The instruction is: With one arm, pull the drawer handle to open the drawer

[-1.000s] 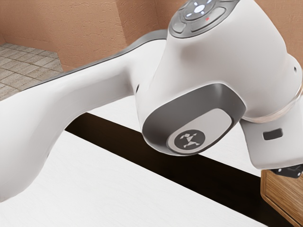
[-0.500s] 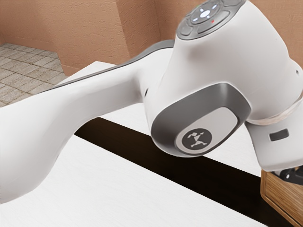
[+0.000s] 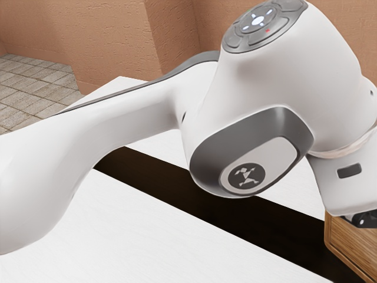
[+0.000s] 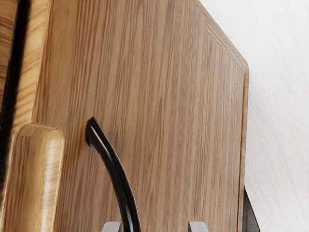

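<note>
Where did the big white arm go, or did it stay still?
Yes, it moved: the arm shifted toward the exterior view's right, lower over the wooden cabinet.

Oak drawer front (image 4: 159,121) with a black handle (image 4: 113,169)
The flat panel shows long pale-brown grain; the slim curved handle arches off it, one end fixed into the wood. A corner of the drawer unit (image 3: 350,247) lies at the exterior view's right

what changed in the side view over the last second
The arm has slid toward the exterior view's right and sunk slightly toward the wooden drawer unit. No grasp or release is visible. The drawer unit and the white table stayed put.
</note>
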Available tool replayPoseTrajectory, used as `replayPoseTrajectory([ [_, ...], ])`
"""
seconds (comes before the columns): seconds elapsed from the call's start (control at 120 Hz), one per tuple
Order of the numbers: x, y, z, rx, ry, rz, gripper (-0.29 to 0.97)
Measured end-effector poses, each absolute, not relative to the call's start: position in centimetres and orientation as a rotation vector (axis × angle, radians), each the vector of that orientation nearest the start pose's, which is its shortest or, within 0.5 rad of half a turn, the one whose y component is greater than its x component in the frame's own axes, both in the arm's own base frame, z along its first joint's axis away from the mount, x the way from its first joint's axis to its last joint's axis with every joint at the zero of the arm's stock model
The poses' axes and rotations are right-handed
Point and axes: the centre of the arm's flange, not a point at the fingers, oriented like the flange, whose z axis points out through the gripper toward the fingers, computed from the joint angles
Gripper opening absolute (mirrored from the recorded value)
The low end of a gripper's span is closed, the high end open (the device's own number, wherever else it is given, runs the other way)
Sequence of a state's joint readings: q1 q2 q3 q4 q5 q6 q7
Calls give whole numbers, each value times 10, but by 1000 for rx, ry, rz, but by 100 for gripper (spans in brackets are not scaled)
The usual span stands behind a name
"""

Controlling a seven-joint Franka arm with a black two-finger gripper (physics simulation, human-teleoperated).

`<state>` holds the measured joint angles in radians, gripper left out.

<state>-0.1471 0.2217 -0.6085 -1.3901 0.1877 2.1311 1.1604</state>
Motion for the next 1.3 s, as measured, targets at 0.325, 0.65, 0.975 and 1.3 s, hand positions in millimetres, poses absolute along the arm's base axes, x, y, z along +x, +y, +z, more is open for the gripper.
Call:
replayPoseTrajectory([
  [0.325,498,-407,663,-1627,2340,-750,4],
  [0.65,489,-397,662,-1634,2309,-717,2],
  [0.975,468,-397,660,-1633,2293,-688,2],
  [1.3,442,-390,659,-1637,2259,-660,1],
])
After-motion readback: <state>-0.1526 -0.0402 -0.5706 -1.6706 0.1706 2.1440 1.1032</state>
